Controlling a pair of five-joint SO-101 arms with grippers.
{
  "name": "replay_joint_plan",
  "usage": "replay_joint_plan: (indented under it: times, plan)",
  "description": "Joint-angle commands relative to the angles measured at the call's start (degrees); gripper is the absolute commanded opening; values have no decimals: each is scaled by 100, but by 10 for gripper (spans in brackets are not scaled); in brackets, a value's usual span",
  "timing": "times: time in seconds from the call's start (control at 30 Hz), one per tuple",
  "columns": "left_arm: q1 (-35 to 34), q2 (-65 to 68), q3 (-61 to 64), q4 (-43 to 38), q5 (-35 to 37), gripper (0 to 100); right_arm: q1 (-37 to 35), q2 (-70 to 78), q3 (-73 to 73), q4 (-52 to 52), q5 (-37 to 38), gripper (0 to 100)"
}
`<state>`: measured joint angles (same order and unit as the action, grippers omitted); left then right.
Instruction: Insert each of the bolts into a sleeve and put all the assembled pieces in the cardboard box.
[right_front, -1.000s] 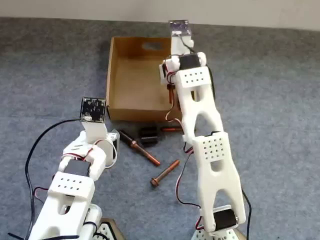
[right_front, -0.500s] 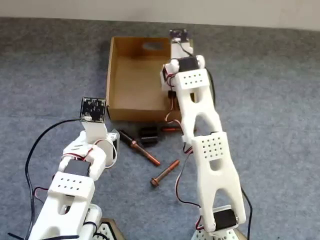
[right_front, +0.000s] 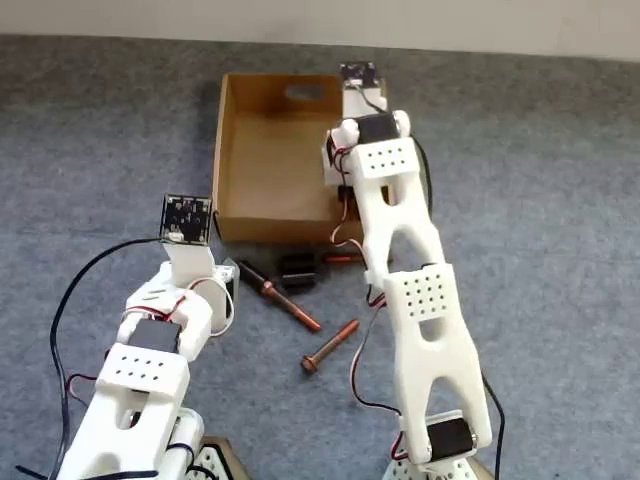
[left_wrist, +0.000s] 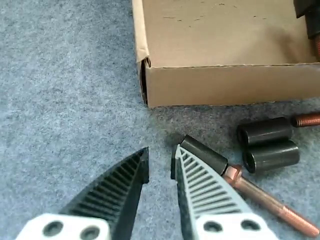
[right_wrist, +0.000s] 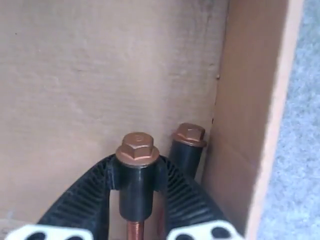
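Right end effector clamped on assembly in box, 12 o'clock, likely for release beside finished piece; left end effector apart.

The worktop is grey and carpet-like. A box sits toward 12 o'clock. At the box's 6 lie two black sleeves touching side by side. A sleeved bolt slants just beside them, and a bare bolt lies farther toward 6.

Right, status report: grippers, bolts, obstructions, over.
Right gripper shut on sleeved copper bolt inside brown cardboard box. Another sleeved bolt close beside. Left gripper open near loose black sleeves.
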<state>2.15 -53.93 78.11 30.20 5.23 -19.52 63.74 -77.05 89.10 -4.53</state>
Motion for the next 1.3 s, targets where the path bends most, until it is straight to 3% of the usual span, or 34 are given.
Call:
replay_joint_plan:
  times: [0.0, 1.27]
  plan:
    - [75, -136, -22, -114, 18, 101, 57, -101, -242, 119, -70, 7]
    - [75, -136, -22, -105, 18, 101, -75, 268, 13, 110, -70, 7]
